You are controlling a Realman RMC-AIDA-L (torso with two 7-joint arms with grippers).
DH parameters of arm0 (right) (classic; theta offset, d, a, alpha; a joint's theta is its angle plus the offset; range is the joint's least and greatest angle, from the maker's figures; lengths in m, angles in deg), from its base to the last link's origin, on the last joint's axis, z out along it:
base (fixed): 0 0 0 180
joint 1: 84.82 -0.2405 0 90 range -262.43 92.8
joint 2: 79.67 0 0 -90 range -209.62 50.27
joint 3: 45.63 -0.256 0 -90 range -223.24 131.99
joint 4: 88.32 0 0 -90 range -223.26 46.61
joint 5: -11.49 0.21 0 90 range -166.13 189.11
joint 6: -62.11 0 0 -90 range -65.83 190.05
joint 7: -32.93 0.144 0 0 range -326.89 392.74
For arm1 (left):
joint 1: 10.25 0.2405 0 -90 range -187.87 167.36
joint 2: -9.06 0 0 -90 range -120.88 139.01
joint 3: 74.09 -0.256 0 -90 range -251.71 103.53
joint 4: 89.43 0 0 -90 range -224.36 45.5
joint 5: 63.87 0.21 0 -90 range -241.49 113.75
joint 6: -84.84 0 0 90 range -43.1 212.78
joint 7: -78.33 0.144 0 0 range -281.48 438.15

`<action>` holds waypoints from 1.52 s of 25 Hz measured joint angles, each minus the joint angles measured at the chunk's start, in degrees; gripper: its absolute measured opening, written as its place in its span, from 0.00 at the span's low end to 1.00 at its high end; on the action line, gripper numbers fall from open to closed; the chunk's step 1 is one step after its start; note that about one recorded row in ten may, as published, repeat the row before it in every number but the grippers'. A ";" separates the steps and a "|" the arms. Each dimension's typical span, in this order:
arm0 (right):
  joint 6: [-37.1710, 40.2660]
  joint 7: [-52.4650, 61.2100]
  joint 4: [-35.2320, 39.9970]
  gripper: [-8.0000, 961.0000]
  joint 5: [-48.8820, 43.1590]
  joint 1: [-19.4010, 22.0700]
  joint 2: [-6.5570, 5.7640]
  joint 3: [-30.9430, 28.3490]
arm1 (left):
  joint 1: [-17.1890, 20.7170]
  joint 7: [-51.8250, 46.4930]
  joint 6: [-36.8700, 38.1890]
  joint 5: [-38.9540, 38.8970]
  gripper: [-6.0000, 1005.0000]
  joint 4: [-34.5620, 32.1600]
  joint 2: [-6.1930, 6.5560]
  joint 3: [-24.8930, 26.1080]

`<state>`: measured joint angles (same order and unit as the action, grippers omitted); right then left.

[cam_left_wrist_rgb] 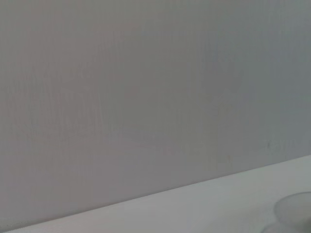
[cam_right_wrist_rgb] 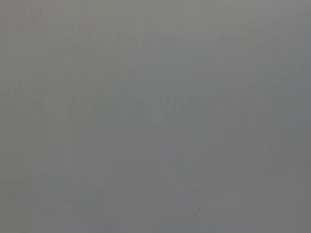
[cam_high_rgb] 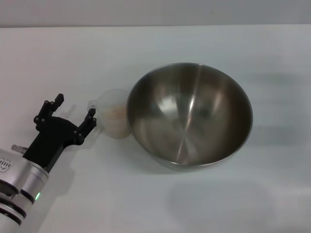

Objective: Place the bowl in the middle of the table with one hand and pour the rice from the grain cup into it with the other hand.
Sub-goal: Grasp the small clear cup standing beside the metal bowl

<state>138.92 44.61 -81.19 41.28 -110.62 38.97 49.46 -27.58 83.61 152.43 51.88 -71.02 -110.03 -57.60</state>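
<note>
White and plain, the table [cam_high_rgb: 155, 204] fills the head view, with a pale wall along its far edge. The bowl [cam_high_rgb: 189, 114], large and of shiny steel, sits near the middle of the table, tipped slightly so its opening faces the camera. Its inside holds only reflections.

Just beside the bowl, on the robot's left, stands the grain cup [cam_high_rgb: 114, 119], small and clear, touching or nearly touching the bowl's rim. Pale beige rice [cam_high_rgb: 116, 112] shows through the cup's wall.

The left hand [cam_high_rgb: 74, 110] reaches in from the lower left corner on a silver-and-black arm with a small green light. Its two black fingers are spread apart and grasp nothing; one fingertip [cam_high_rgb: 91, 114] lies right at the cup's near side.

The left wrist view shows wall, a strip of table and a faint clear rim in one corner. The right wrist view is uniform grey, and the right hand appears nowhere.
</note>
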 joint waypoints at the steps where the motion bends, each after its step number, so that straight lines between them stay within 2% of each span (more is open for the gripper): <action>1: 0.00 0.00 -0.01 0.75 0.00 -0.03 0.00 0.00 | -0.22 0.00 -0.31 0.00 0.81 -0.05 0.00 0.30; 16: -1.46 0.00 0.28 0.75 0.00 -0.65 0.00 0.00 | -1.75 0.00 -1.85 0.00 0.81 -0.46 0.00 1.70; 33: -1.49 0.00 0.43 0.75 0.00 -0.74 0.09 0.00 | -2.17 0.07 -1.62 0.44 0.21 -0.48 0.00 1.70; 38: -1.48 0.00 0.42 0.75 0.00 -0.75 0.09 0.00 | -2.51 0.09 -0.35 0.27 0.09 -0.38 0.00 1.71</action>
<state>137.44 44.62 -80.77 41.29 -111.36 39.06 49.46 -30.09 83.70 152.07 52.14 -71.41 -110.03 -55.89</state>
